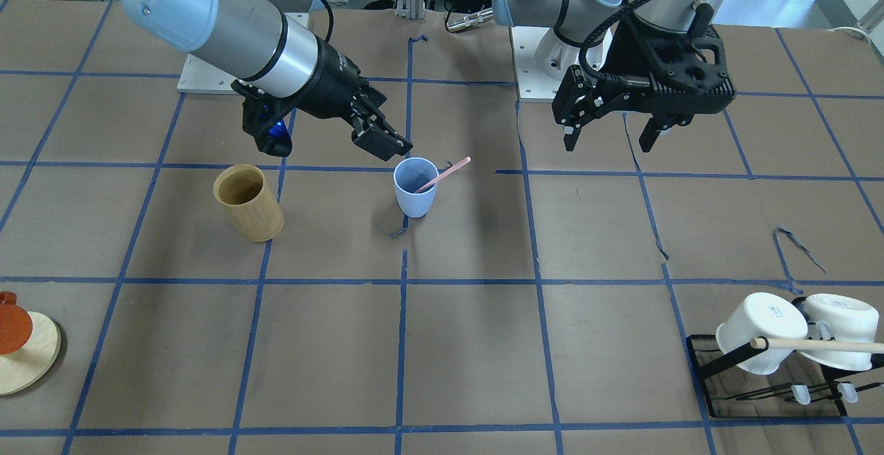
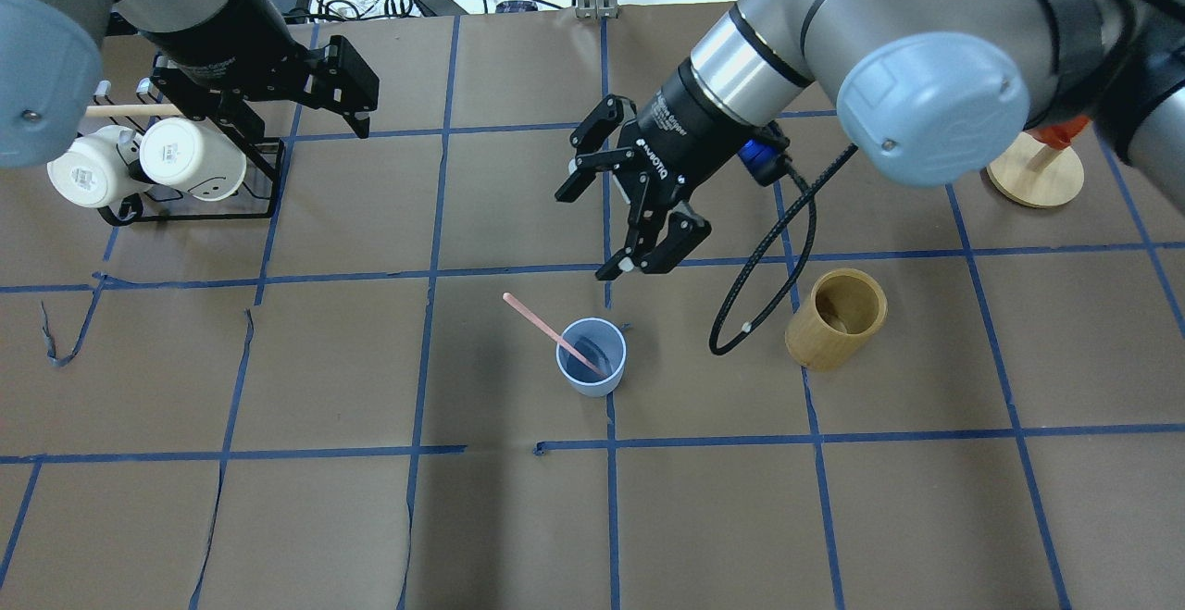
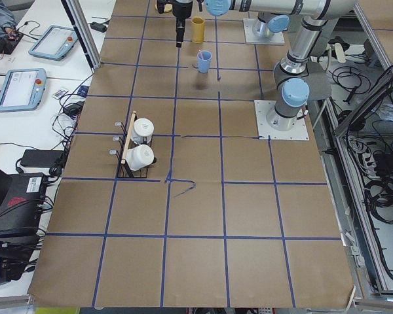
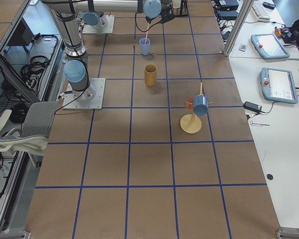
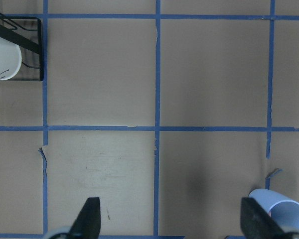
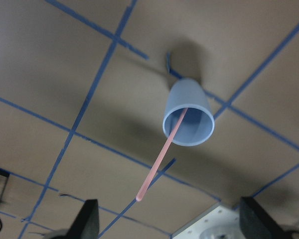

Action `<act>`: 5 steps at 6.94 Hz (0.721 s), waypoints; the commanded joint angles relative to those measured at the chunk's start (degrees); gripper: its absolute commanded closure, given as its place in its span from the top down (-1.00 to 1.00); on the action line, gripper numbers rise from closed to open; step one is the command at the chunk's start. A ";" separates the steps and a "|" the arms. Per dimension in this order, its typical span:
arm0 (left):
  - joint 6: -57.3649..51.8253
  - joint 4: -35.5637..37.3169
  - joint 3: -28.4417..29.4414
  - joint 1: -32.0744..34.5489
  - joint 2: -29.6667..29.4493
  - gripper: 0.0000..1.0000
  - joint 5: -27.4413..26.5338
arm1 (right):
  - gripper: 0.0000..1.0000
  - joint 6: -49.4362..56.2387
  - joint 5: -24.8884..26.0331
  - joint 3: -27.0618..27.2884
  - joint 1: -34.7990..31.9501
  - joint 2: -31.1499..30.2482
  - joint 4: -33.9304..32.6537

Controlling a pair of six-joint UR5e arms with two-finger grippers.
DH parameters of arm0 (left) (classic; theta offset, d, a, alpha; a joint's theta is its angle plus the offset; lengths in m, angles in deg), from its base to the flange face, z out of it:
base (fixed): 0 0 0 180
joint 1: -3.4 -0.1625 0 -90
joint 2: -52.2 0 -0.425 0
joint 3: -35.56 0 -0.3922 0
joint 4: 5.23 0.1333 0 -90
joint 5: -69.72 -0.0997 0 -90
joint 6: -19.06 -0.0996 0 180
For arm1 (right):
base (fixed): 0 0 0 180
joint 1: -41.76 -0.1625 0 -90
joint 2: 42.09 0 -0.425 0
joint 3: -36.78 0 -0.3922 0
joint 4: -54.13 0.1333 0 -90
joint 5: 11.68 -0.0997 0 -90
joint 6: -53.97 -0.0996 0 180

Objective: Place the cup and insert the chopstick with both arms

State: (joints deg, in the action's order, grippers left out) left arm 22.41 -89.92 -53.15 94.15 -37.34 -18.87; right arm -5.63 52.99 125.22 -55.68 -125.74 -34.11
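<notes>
The pale blue cup (image 1: pixel 416 192) stands upright near the table's middle and also shows in the overhead view (image 2: pixel 591 377). The pink chopstick (image 1: pixel 452 169) leans inside it, its top sticking out over the rim toward the robot's left (image 2: pixel 532 316). My right gripper (image 1: pixel 387 130) is open and empty. It hangs high above the cup (image 2: pixel 606 230), a little to its right-arm side, and its wrist view looks down on the cup (image 6: pixel 188 107) and chopstick (image 6: pixel 157 167). My left gripper (image 1: pixel 609 141) is open and empty, well away from the cup and high above the table between the cup and the mug rack (image 2: pixel 287 119).
A tan bamboo cylinder (image 1: pixel 248 203) stands on the cup's right-arm side (image 2: pixel 836 318). A black rack with white mugs and a wooden rod (image 1: pixel 794 351) is at the far left-arm side. A round wooden stand (image 1: pixel 27 355) is at the far right-arm side.
</notes>
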 commanded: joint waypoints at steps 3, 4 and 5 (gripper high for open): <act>0.26 -0.13 0.02 0.13 0.15 1.00 0.26 | 1.00 45.10 18.37 -1.16 7.06 -2.20 4.53; 0.08 -0.22 0.02 0.13 0.15 1.00 0.26 | 1.00 48.58 22.39 -1.16 10.22 -4.22 5.34; -0.79 -0.39 0.02 0.13 0.15 1.00 -1.48 | 1.00 49.84 29.22 -1.25 10.95 -5.11 5.70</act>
State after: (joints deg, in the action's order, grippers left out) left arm 22.37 -90.15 -53.13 94.28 -37.20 -19.01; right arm 40.50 75.26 124.04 -46.77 -129.32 -29.29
